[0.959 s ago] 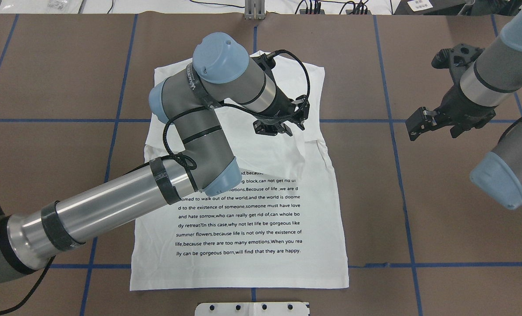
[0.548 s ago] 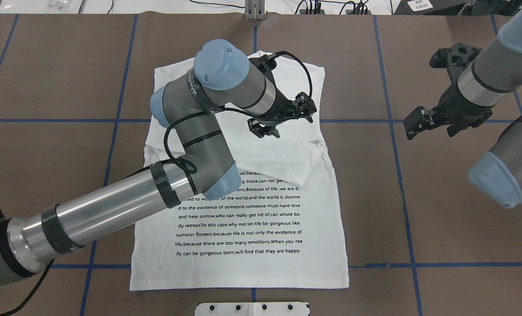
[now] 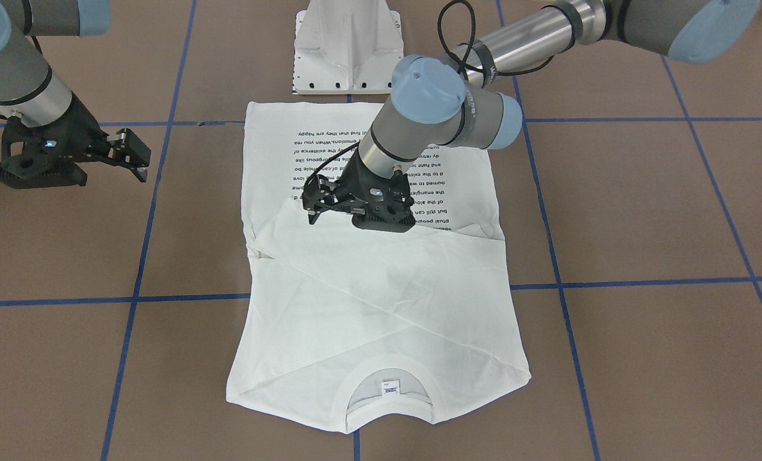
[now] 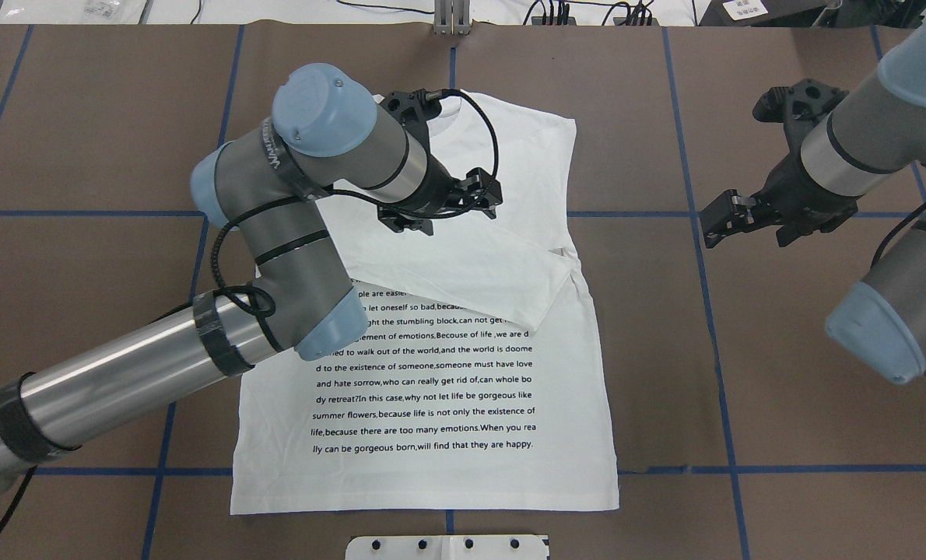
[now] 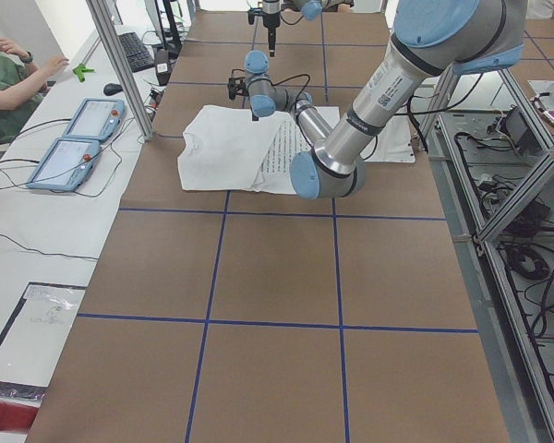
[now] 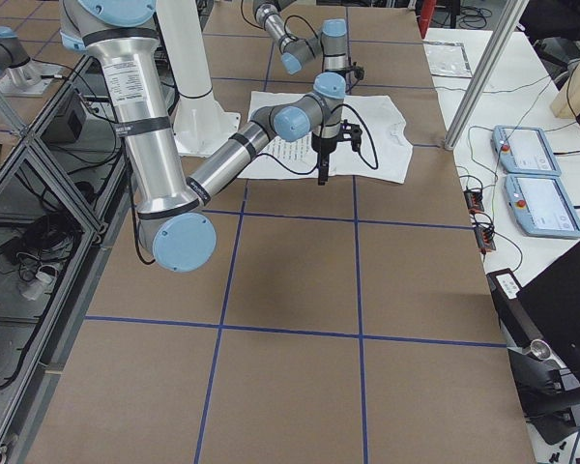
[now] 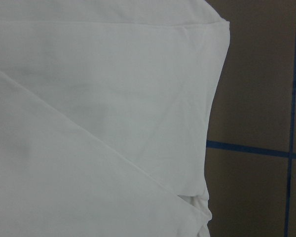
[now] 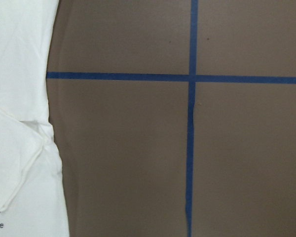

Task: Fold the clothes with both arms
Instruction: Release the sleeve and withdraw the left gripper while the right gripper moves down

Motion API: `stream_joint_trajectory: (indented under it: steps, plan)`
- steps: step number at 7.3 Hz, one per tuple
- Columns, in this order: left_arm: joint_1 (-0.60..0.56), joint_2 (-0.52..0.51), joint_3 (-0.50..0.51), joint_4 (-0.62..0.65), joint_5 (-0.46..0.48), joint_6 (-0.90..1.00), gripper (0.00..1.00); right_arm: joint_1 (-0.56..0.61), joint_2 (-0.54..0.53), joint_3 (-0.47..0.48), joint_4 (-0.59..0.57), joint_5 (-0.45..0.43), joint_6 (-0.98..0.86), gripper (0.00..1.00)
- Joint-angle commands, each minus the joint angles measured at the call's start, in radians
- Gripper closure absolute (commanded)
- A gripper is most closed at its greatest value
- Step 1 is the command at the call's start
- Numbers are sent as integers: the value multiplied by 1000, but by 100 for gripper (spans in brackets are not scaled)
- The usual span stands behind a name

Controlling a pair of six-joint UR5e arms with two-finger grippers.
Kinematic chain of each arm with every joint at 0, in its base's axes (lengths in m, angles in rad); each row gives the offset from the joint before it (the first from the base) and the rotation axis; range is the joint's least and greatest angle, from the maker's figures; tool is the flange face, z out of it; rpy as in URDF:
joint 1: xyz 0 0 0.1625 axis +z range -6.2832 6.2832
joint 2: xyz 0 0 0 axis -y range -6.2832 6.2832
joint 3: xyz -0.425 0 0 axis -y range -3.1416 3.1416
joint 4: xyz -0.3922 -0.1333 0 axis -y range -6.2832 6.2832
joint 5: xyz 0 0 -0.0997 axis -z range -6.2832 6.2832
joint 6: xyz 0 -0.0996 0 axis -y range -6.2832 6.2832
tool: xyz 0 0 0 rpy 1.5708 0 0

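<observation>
The white long-sleeved T-shirt (image 4: 447, 381) lies flat on the brown table, its black text block facing up. Both sleeves are folded across the chest; one sleeve end (image 4: 502, 280) lies over the top text lines. The neck label (image 3: 390, 388) shows at the collar. My left gripper (image 4: 443, 210) hovers well above the folded sleeves at mid-chest, open and empty; it also shows in the front view (image 3: 323, 202). My right gripper (image 4: 718, 222) hangs open and empty over bare table, right of the shirt. White cloth (image 7: 98, 123) fills most of the left wrist view. The shirt's edge (image 8: 19, 98) shows in the right wrist view.
The white pedestal base (image 3: 349, 48) stands at the shirt's hem edge. Blue tape lines (image 4: 743, 470) grid the brown table cover. An operator (image 5: 5, 78) and two teach pendants (image 5: 69, 161) are at the far-side bench.
My left gripper let the sleeve end drop, opened, and moved left across the chest. The sleeve end now lies flat on the text. My right gripper drifted slightly left.
</observation>
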Motion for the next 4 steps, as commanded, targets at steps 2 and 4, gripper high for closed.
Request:
stream_joint_trajectory:
  steps: [2, 4]
  plan:
    - [-30, 288, -414, 264, -1, 244, 0, -262, -20, 99, 72, -151, 327, 0]
    - [-30, 422, -557, 285, -1, 256, 0, -552, -14, 112, 83, -410, 580, 0]
